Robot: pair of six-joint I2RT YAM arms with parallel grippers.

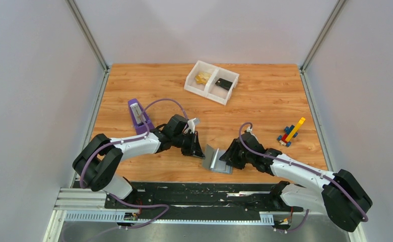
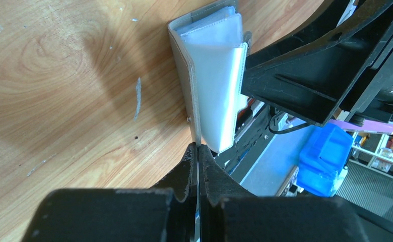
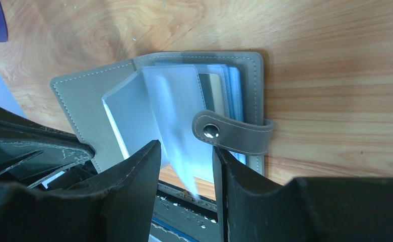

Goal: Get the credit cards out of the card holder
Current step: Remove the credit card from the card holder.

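Top external: you look steeply down from high above, well apart from the card holder (image 1: 215, 159). Left wrist: close, edge-on along its cover. Right wrist: close, facing its opened inside. All three views share it.

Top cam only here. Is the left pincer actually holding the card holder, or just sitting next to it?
Observer: Holding. In the left wrist view, the left pincer is shut on the edge of the card holder, whose grey cover stands upright.
Operator: Right side?
Observer: The right pincer is open, and a clear sleeve from the holder hangs between its fingers.
Operator: Strap in the way?
Observer: The snap strap is undone. It's folded in over the sleeves of the flat panel, beside the right pincer rather than between its fingers.
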